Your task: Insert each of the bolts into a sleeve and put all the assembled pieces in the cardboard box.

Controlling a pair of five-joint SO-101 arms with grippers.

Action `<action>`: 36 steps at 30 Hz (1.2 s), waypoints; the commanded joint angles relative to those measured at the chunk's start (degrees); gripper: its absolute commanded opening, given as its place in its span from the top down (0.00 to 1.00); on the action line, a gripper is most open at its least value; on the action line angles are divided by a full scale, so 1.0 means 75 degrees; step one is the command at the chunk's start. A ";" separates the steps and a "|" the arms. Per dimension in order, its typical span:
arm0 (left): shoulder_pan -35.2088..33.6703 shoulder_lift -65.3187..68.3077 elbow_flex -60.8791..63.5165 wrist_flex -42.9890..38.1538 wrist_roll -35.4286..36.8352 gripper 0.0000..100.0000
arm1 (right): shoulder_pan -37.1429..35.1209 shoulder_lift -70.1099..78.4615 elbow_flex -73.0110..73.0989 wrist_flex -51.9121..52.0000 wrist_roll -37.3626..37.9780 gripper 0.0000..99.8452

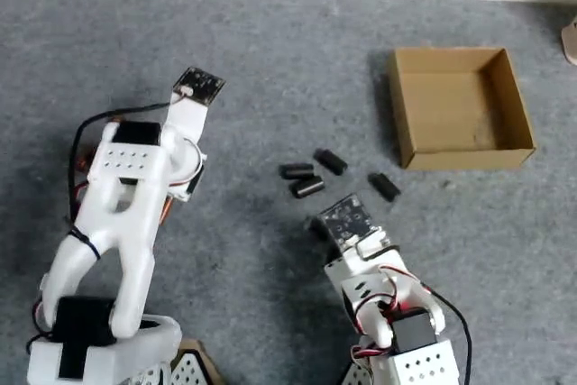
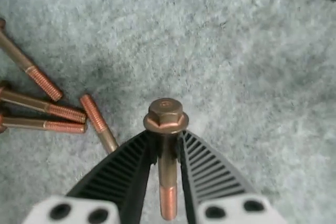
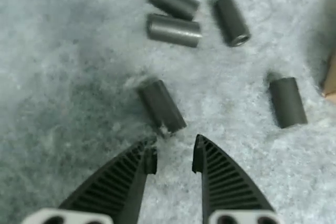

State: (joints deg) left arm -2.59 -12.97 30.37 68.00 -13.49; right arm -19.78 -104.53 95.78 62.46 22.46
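A grey, carpet-like worktop carries the whole job, with the left arm at the near left and the right arm at the near right. The cardboard box stands at the far right, well apart from both arms. Its floor looks bare, so no assembled piece has been delivered. The left jaws are closed tight on one copper-coloured bolt, gripping the shank just under its flanged hex head; whether the bolt is clear of the worktop cannot be told from the wrist view. Four more bolts lie loose in a cluster just beside it. The right jaws stand moderately parted and hold nothing, their tips just short of the nearest sleeve, which lies on its side. Four other sleeves lie scattered beyond it, toward the middle of the worktop. By this showing the task is at its opening: one bolt is in hand, no bolt sits in a sleeve, and five insertions and five deliveries to the box appear to remain.
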 commanded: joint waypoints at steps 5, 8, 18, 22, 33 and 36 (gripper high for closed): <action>0.0100 -0.0451 0.0393 -0.0821 0.0059 1.00 | -0.0299 0.0615 -0.0158 0.0158 0.0211 0.88; 0.0100 -0.0498 0.0522 -0.1020 0.0059 1.00 | -0.0322 0.1916 -0.0545 -0.0322 0.0223 0.88; 0.0088 -0.0510 0.1213 -0.1993 0.0047 1.00 | -0.0322 0.5785 -0.4073 -0.0568 0.1067 0.88; 0.0088 -0.0510 0.1213 -0.2004 0.0047 1.00 | -0.0393 0.6500 -0.4812 -0.0451 0.1559 0.88; 0.0088 -0.0510 0.1237 -0.2040 0.0012 1.00 | -0.1213 0.7918 -0.5269 -0.0381 0.2579 0.88; 0.0076 -0.0510 0.1237 -0.2040 0.0012 1.00 | -0.1073 0.8246 -0.5480 -0.0358 0.2813 0.88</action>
State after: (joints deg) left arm -2.59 -13.67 39.96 53.58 -13.58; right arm -28.22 -44.22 58.42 59.30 41.54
